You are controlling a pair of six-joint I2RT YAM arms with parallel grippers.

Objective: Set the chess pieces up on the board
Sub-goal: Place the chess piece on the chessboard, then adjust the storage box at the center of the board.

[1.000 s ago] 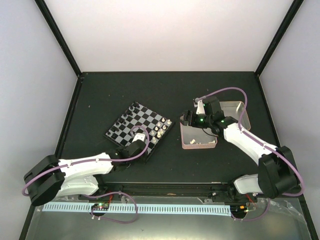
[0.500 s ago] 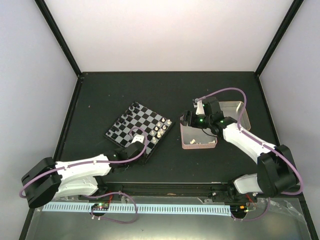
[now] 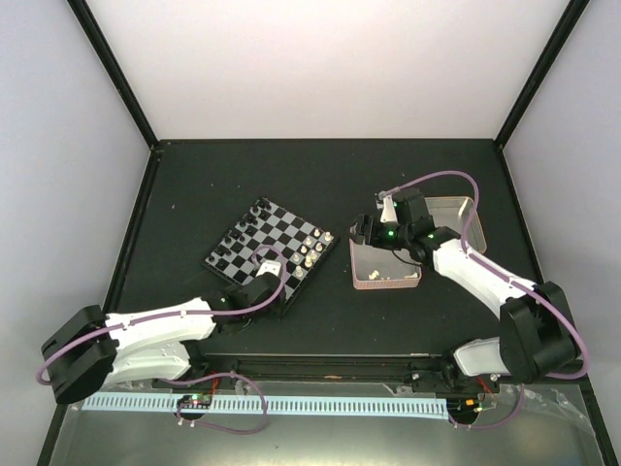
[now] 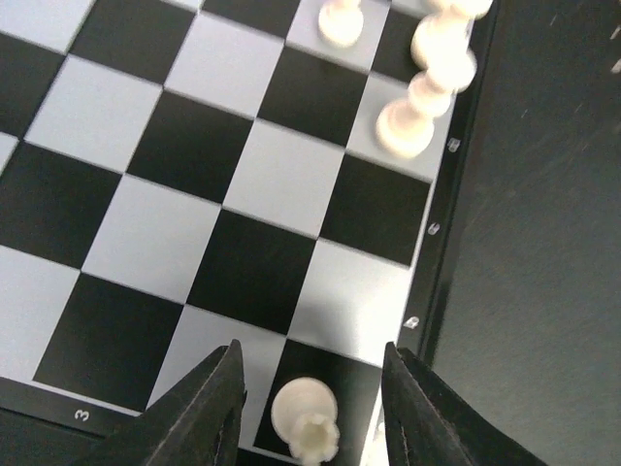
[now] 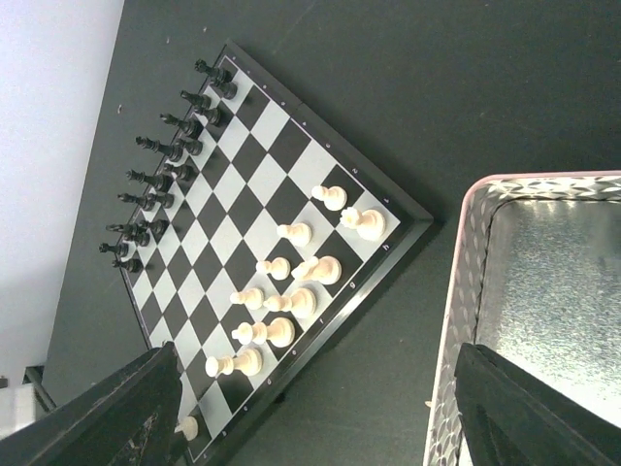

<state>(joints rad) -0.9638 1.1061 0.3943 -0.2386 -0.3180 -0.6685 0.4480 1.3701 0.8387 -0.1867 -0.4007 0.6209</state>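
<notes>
The board [image 3: 218, 263] lies left of centre. Black pieces [image 3: 243, 229] stand along its far-left side and several cream-white chess pieces [image 3: 310, 249] along its right side. My left gripper [image 3: 279, 295] hovers over the board's near corner. In the left wrist view it [image 4: 310, 417] is open, with one cream piece [image 4: 305, 421] standing on a black corner square between the fingers [image 4: 218, 408], untouched. More cream pieces [image 4: 417, 107] stand further along that edge. My right gripper [image 3: 362, 233] is open and empty over the pink tin [image 3: 386, 282]. In its wrist view [image 5: 325, 417] it faces the board [image 5: 262, 165].
A second, silvery tin [image 3: 454, 212] lies behind the pink one under the right arm. The pink tin's rim [image 5: 466, 291] fills the right side of the right wrist view. Black frame posts stand at the table's far corners.
The left arm has shifted slightly at the board's near corner. The right arm has stayed put.
</notes>
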